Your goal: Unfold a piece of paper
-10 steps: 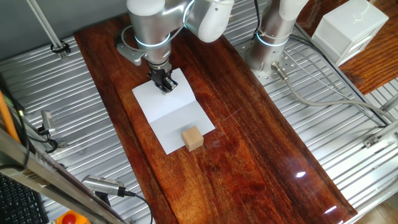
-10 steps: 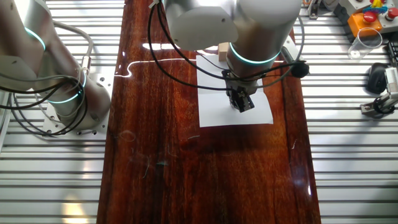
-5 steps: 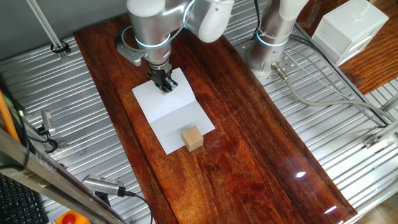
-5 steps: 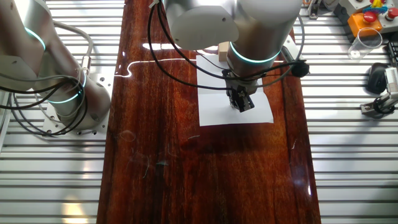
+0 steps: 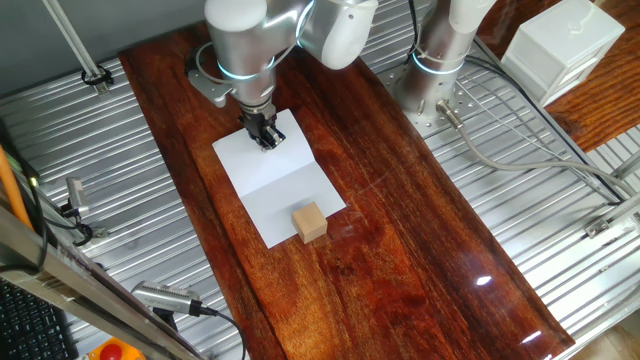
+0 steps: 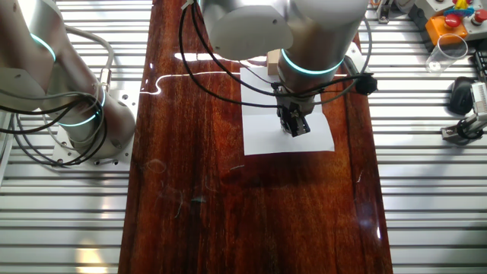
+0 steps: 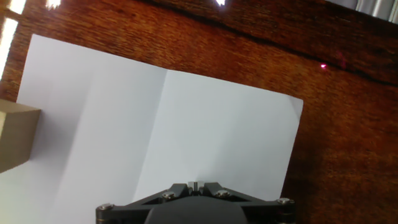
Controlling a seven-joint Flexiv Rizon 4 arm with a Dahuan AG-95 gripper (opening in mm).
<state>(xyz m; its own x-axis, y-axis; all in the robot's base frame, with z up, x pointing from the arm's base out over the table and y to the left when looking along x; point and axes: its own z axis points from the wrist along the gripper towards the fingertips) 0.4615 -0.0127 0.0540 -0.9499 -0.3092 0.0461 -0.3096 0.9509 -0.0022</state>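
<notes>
Overall, little change is recorded against the earlier frames. The gripper (image 5: 266, 139) is found at the same spot over the paper (image 5: 277, 185). The paper (image 6: 283, 122) and the cube (image 5: 310, 222) are unmoved.

The paper is laid flat and open on the table (image 5: 400, 260), with one crease across its middle. The gripper is placed over the half at the arm's side, toward 11 o'clock from the crease in the first fixed view; the cube is set on the opposite half, at 5 o'clock, touching the sheet near its edge.

The fingers appear drawn close together in both fixed views, with nothing seen pinched between them. The fingertips are clear of the sheet.

In the hand view the crease is shown plainly as a vertical line across the paper (image 7: 186, 143), with a fainter shaded band to its left; this is barely visible elsewhere. The cube (image 7: 15, 135) is cut off at 9 o'clock there. The gripper's dark fingers are seen at 6 o'clock; the fingertips are closed together.

In the other fixed view the cube (image 6: 272, 60) is mostly concealed behind the arm. A white block (image 5: 562, 45) is seen only in the first fixed view, at 2 o'clock, off the table.
</notes>
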